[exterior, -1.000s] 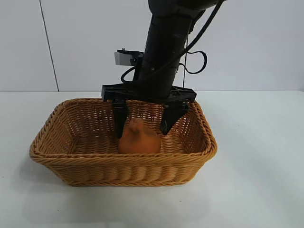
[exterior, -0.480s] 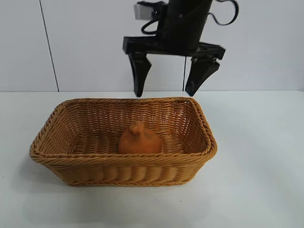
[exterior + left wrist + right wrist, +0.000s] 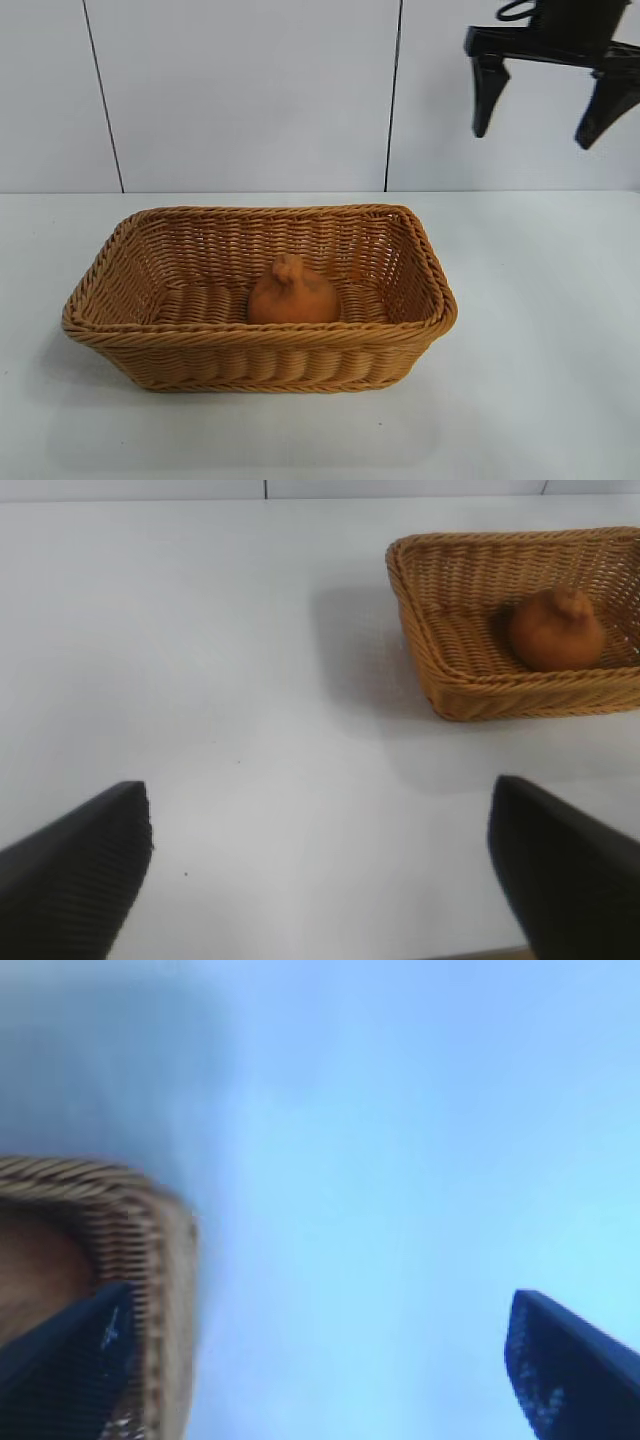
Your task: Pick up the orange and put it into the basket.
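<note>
- Right gripper (image 3: 546,95): I see it high at the upper right of the exterior view, well above the counter (image 3: 540,330) and off to the side of the basket (image 3: 255,355). Its two dark fingers (image 3: 487,92) point downward and stand wide apart, with nothing between them.
- From the right wrist view I read the same: both fingertips spread to the frame's edges, bare counter between them, and one corner of the basket rim beside one fingertip. That view is blurred.
- Left gripper (image 3: 330,870): it does not appear in the exterior view. Its own wrist view shows both dark fingers (image 3: 75,870) far apart, gripping nothing, over bare counter and well apart from the basket.
- Orange (image 3: 293,293): it sits on the basket floor, about midway along its length and toward the front wall as the exterior view shows it. The knobbly bump points upward. Neither gripper touches it.
- Basket: woven, golden-tan, rectangular, with sloping sides and a braided rim. It rests flat on the white counter, left of centre in the exterior view.
- I see nothing else inside the basket.
- Background: a pale panelled wall (image 3: 250,95) with two vertical seams stands behind the counter.
</note>
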`<action>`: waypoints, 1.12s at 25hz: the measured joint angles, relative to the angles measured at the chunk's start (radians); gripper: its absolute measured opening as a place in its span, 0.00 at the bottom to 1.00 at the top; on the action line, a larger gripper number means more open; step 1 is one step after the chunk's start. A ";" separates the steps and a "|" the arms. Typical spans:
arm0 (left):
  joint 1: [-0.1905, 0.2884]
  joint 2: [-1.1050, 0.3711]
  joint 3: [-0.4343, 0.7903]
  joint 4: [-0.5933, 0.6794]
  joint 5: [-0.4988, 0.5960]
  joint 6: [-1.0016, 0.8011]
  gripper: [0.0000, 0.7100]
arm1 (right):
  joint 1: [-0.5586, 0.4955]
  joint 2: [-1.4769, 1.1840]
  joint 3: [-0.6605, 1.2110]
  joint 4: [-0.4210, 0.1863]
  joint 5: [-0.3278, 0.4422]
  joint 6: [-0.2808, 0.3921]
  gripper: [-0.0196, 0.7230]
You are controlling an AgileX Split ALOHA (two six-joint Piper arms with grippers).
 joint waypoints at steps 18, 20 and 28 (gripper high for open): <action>0.000 0.000 0.000 0.000 0.000 0.000 0.91 | -0.040 -0.621 0.781 -0.011 0.011 -0.091 0.95; 0.000 0.000 0.000 0.000 0.000 0.000 0.91 | -0.011 -0.738 0.881 -0.009 0.011 -0.092 0.95; 0.000 0.000 0.000 0.001 0.000 0.000 0.91 | 0.015 -1.268 1.171 -0.016 -0.057 -0.062 0.95</action>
